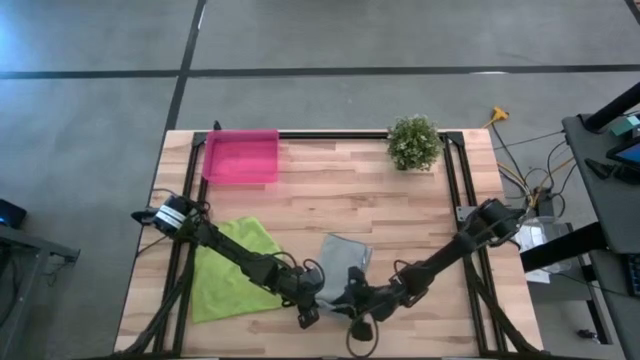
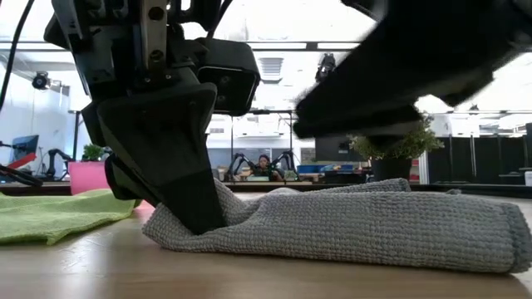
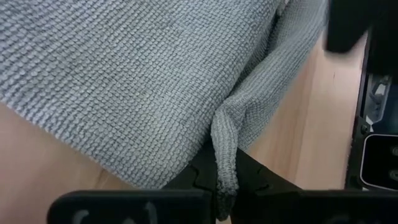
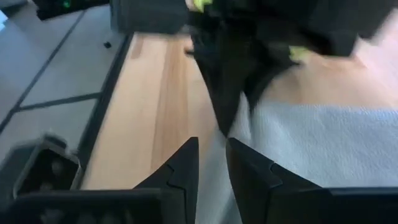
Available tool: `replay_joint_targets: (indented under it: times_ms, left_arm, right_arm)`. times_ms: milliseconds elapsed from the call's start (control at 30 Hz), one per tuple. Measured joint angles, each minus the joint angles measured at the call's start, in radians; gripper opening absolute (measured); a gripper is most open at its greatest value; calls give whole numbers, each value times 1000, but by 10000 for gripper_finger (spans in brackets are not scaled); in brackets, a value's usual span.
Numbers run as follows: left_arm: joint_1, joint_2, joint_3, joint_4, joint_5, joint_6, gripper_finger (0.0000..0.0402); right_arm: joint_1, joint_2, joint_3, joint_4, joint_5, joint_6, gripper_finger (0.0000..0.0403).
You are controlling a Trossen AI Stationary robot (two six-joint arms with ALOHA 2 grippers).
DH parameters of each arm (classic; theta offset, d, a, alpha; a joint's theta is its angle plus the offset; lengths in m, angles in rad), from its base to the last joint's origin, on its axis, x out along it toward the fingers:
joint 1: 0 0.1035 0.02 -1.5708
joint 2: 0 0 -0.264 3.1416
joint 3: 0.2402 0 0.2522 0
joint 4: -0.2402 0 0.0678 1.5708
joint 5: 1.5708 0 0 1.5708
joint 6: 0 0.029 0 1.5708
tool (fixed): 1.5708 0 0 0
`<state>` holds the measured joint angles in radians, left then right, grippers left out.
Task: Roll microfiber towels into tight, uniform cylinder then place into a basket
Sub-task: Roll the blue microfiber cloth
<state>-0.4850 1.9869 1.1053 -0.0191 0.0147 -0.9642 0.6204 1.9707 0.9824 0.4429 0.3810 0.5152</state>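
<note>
The grey towel [image 2: 357,224] lies at about six o'clock on the table [image 1: 330,200], near the front edge, folded or bunched into a low, thick strip with a coarse knit texture; its end toward the left arm is drawn up into a narrow ridge. The left gripper [image 3: 225,180] is pressed together on that ridge, pinching a fold of the grey cloth between its dark fingers. The right gripper [image 4: 212,163] hangs low just beside the same towel from the four o'clock side, its fingers standing slightly apart with only a narrow gap, gripping nothing that can be made out. The lime green towel [image 1: 232,270] lies flat at about eight o'clock, partly covered by the left arm. The pink basket [image 1: 241,156] sits at eleven o'clock by the far edge, and a small potted plant [image 1: 413,142] stands at one o'clock. From above, both grippers crowd over the grey towel's near end and hide its shape there. The middle of the table, between towels and basket, is bare wood.
</note>
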Motion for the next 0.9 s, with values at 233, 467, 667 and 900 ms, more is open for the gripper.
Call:
replay_joint_targets:
  times_ms: [233,467,667,900]
  left_arm:
    - [10,0,0,12,52,-44,0]
    - [13,1,0,23,94,-52,0]
    - [28,1,-24,87,173,-159,0]
    - [55,0,-68,196,177,-317,0]
  right_arm:
    - [-5,133,143,-4,-84,-70,76]
    - [-6,133,223,-192,-94,-104,75]
    - [4,65,211,-362,-93,-248,75]
    - [22,36,169,-329,-145,-317,108]
